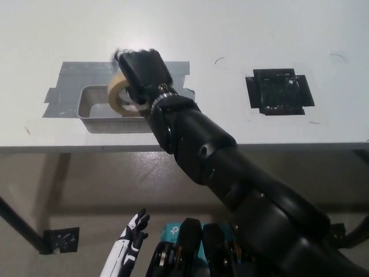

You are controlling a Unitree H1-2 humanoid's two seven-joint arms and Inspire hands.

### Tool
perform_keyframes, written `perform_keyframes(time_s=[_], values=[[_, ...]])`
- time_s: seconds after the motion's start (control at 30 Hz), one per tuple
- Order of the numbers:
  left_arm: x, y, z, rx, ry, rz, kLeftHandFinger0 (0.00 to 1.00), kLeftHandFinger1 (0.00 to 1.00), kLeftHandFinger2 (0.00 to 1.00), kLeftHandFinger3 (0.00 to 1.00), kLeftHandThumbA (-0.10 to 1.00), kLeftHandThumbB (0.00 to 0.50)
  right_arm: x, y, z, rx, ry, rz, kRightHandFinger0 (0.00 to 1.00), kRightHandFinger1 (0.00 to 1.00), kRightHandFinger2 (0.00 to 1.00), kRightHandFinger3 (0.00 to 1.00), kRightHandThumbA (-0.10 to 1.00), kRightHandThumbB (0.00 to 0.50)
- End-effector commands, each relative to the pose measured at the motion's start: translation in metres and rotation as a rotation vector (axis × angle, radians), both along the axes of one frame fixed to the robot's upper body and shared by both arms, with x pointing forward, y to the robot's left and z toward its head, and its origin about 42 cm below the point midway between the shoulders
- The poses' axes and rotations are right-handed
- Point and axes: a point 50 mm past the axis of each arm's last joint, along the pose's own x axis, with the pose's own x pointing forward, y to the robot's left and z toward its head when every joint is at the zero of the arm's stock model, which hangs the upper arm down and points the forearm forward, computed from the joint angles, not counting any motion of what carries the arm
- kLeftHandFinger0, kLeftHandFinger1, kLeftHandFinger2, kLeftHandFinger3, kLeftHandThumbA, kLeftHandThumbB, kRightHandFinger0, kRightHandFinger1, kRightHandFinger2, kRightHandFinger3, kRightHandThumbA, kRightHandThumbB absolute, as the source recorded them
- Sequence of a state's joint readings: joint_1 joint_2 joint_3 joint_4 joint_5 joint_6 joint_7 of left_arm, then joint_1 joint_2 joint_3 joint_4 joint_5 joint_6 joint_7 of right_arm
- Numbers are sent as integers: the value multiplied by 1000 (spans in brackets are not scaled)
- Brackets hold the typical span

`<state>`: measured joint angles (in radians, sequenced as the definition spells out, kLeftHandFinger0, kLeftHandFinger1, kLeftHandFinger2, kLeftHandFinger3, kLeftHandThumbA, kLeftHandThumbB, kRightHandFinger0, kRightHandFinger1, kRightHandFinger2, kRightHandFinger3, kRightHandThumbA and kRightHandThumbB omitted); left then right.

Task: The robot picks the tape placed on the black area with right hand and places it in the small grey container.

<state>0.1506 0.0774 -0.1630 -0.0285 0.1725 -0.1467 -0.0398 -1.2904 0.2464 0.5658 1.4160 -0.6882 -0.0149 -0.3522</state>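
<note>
Fingers of the black right hand (143,74) are wrapped on the tape (123,94), carrying it on edge over the right part of the grey container (90,111), low between its walls. Tape like this looks light and stiff, a rigid ring best pinched across its rim. Far right lies the black patch (280,92), bare. Near left, the white left hand (131,242) hangs empty below the table (230,29), fingers apart.

We cannot see the right half of the small grey mesh container (95,109): the black right hand (144,75) covers it. That hand also hides part of the beige ring-shaped tape roll (122,95). Well below the container, the white left hand (131,242) is cut off by the bottom edge.
</note>
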Motion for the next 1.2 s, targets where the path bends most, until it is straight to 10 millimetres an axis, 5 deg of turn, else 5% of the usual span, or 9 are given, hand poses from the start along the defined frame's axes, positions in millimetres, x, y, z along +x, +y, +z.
perform_keyframes(time_s=[0.0, 0.27, 0.47, 0.6, 0.87, 0.97, 1.07, 1.17], values=[[-2, -5, 12, 18, -66, -48, 909, 1000, 1000, 1000, 1000, 56, 8, -7, 8, -25, 57, -30, 1000, 1000, 1000, 1000, 812, 431], [-1, -7, 15, 27, -72, -39, 874, 1000, 1000, 1000, 990, 28, 12, -37, -15, -22, -5, -64, 1000, 1000, 1000, 1000, 977, 492], [3, -6, 19, 26, -86, -35, 874, 982, 1000, 1000, 971, 45, 20, -52, -11, -17, 27, -48, 1000, 1000, 1000, 1000, 1000, 500], [12, -4, 24, 40, -112, -41, 813, 967, 1000, 1000, 981, 28, 35, -63, 24, 105, 252, 56, 1000, 1000, 1000, 1000, 1000, 500], [13, 0, 24, 38, -97, -39, 814, 985, 1000, 1000, 994, 46, 43, -110, 146, 534, 675, 340, 1000, 1000, 1000, 1000, 791, 500], [13, -1, 23, 32, -96, -41, 805, 977, 1000, 1000, 956, 24, 41, -127, 167, 479, 654, 359, 1000, 1000, 1000, 1000, 947, 500], [14, 0, 24, 40, -100, -40, 794, 962, 1000, 1000, 939, 26, 37, -149, 190, 681, 809, 398, 1000, 1000, 1000, 1000, 615, 500], [11, 1, 22, 36, -102, -34, 789, 962, 1000, 1000, 934, 35, 37, -165, 195, 726, 884, 416, 1000, 1000, 1000, 1000, 544, 500]])
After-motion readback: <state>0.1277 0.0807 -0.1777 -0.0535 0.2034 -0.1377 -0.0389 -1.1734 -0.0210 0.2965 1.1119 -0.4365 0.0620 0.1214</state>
